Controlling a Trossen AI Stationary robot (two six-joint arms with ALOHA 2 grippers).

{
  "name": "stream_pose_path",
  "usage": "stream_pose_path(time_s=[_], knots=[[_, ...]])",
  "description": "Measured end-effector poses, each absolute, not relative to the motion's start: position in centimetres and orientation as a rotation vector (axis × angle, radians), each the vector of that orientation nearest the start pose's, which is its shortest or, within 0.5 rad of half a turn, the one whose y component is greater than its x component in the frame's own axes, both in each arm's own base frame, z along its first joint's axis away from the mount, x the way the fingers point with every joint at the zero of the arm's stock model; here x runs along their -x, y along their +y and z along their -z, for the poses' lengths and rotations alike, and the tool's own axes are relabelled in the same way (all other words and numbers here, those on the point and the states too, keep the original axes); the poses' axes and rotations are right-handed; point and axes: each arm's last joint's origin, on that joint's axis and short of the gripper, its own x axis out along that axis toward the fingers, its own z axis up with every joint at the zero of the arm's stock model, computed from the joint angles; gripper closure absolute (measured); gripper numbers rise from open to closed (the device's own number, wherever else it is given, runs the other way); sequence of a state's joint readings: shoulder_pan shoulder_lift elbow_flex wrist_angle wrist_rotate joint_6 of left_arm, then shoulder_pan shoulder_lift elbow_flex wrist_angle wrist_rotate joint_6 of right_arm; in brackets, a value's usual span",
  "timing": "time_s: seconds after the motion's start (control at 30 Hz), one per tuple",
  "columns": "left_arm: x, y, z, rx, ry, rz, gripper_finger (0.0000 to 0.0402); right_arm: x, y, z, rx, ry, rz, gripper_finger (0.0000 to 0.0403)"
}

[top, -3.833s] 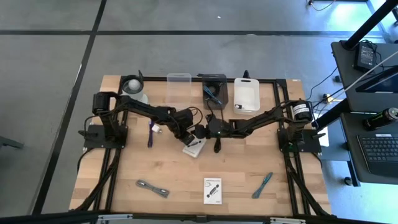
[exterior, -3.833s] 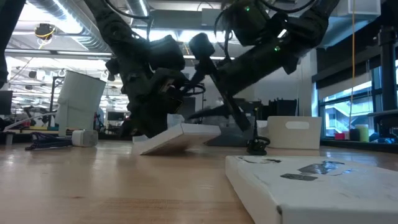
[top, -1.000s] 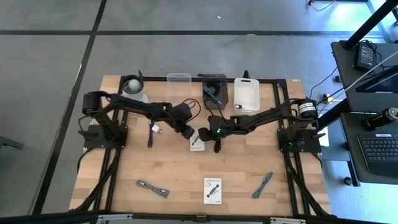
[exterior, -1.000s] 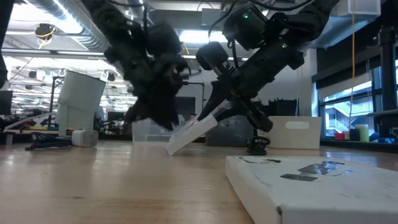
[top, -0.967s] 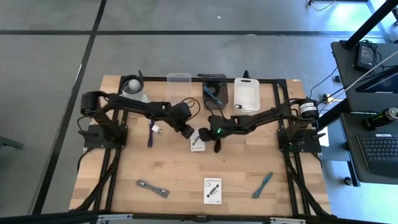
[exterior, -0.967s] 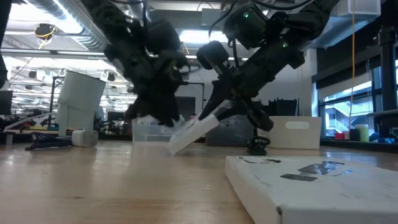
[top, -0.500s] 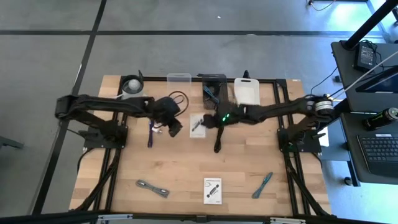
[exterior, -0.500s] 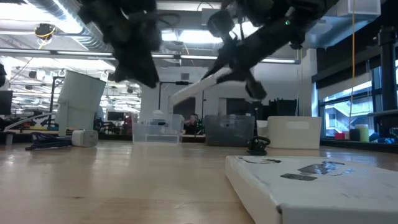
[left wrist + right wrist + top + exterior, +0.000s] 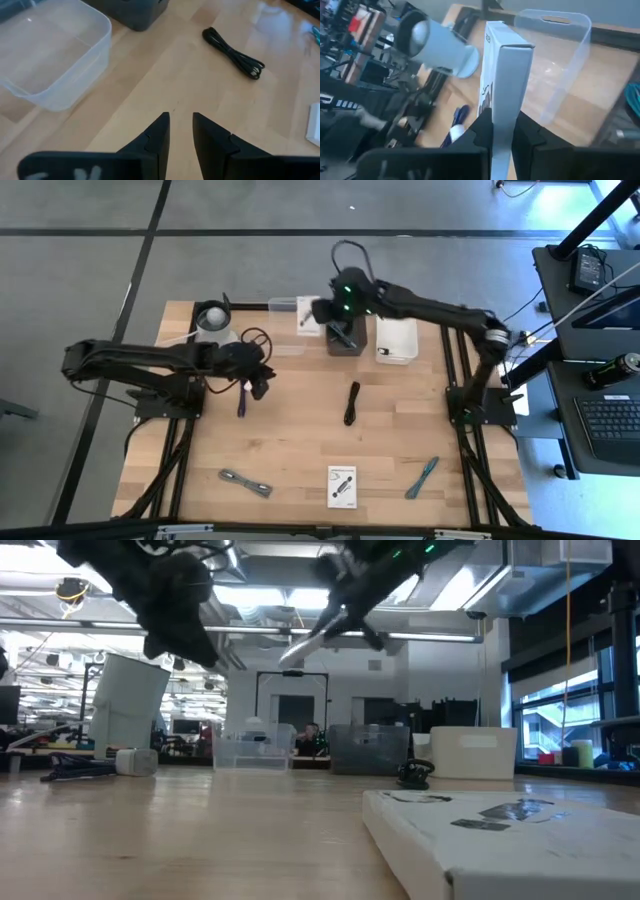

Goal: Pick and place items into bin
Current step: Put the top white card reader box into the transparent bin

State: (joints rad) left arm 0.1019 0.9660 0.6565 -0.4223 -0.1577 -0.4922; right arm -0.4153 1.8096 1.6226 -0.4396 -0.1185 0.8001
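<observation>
Print on the lower white card too small to read

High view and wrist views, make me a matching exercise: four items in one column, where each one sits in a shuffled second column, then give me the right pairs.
Things:
1. flat white box with black print
2. coiled black cable
3. thin teal tool
4. grey strip

Places:
A. on the wood near the table's front left corner
B. clamped in the right gripper, up over the clear plastic bin
C. on the wood near the table's front right corner
D. on the wood around the table's middle

Pairs: 1-B, 2-D, 3-C, 4-A
</observation>
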Motion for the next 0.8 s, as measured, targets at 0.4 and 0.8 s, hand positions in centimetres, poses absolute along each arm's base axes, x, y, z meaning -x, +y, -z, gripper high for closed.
stream_pose_path(time_s=[0.4, 0.8], knots=[[-17.6, 2.3, -23.9, 0.422, 0.680, -0.451, 0.0325, -46.7, -23.6, -25.1, -1.009, 0.592, 0.449, 0.0364], [-16.9, 2.2, -23.8, 0.398, 0.724, -0.456, 0.0325, -48.2, -25.4, -21.9, -1.041, 0.666, 0.493, 0.0340]])
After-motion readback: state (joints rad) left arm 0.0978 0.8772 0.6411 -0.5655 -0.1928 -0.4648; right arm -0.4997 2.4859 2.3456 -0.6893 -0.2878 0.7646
